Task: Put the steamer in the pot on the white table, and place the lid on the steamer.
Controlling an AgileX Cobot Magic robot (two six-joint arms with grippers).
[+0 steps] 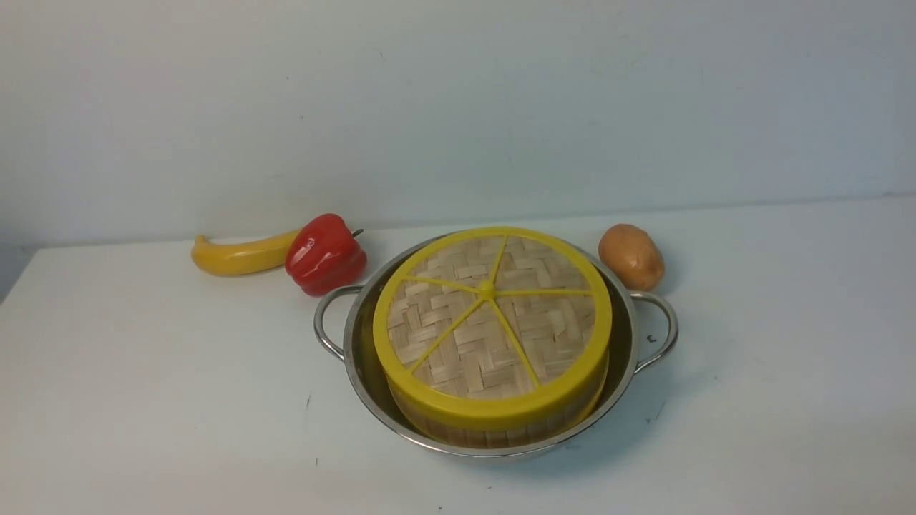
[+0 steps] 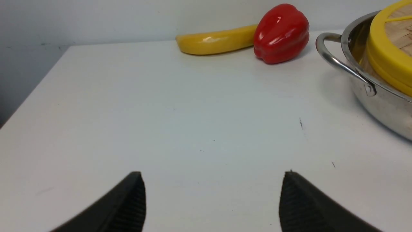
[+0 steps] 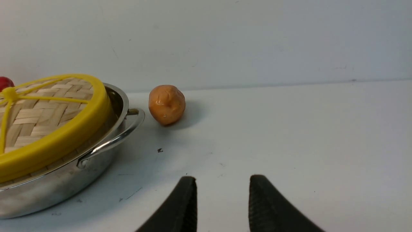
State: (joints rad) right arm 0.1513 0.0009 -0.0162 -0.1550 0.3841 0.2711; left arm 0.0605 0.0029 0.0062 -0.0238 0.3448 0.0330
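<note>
Lid (image 1: 492, 323) sits on steamer (image 1: 494, 428) in pot (image 1: 621, 372). Pepper (image 1: 325, 254) and banana (image 1: 240, 255) behind-left, potato (image 1: 631, 256) behind-right. Left fingers (image 2: 128, 203) wide open, right fingers (image 3: 180, 206) partly open, both empty above surface (image 1: 143, 393).

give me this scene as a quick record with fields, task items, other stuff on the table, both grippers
surface: plain white table
pot: wide shiny stainless-steel pot with two wire handles, on the table
steamer: round bamboo steamer basket, sitting inside the pot
lid: flat woven-bamboo lid with yellow rim, on top of the steamer
other items: yellow banana and red bell pepper behind the pot on the left; brown potato behind it on the right
left gripper: open, empty, over bare table
right gripper: partly open, empty, beside the pot
</note>
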